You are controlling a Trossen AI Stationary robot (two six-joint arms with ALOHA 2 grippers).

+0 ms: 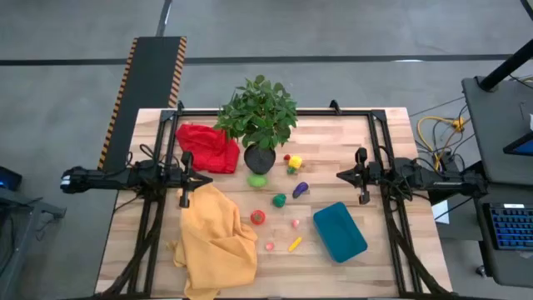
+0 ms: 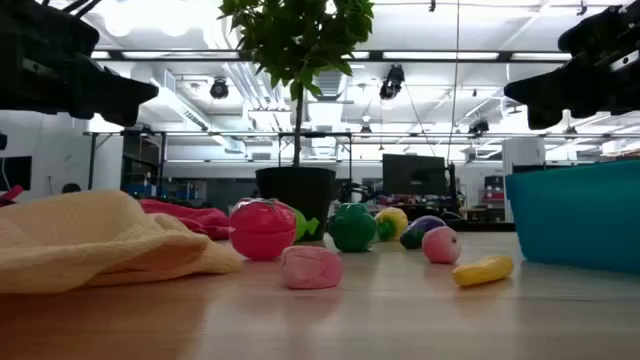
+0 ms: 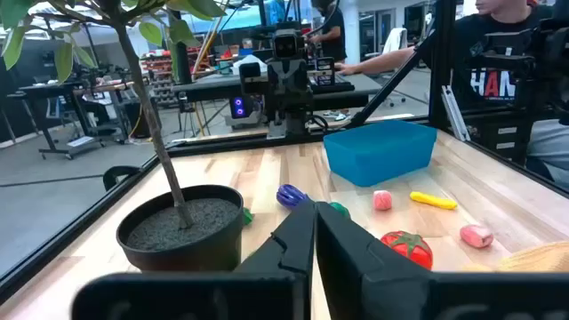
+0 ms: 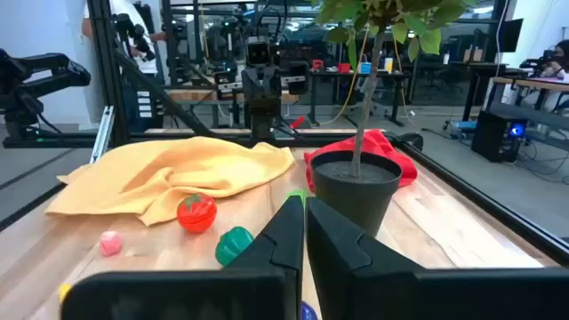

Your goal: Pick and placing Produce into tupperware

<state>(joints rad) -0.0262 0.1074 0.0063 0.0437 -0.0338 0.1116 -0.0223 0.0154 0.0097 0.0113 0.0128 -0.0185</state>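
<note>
The wooden desk (image 1: 379,267) is made of pale planks with a black frame around it. A rumpled yellow cloth (image 1: 215,237) lies near its front left corner and a red cloth (image 1: 206,147) is bunched toward the back left. Beside the red cloth a leafy plant (image 1: 260,112) stands in a round black pot (image 1: 260,158) filled with soil. The teal tupperware (image 1: 339,232), a smooth plastic rectangle with rounded corners, sits toward the front right; nothing shows inside it from above. The produce lies loose on the desk between cloth and tupperware: a red tomato (image 1: 258,217), a dark green piece (image 1: 279,200), a light green piece (image 1: 257,180), a purple eggplant (image 1: 300,190), a yellow piece (image 1: 295,162), a yellow banana (image 1: 295,244) and two small pink pieces (image 1: 269,246). The left gripper (image 1: 185,179) hangs over the left side and the right gripper (image 1: 361,177) over the right, each with fingers pressed together, empty.
</note>
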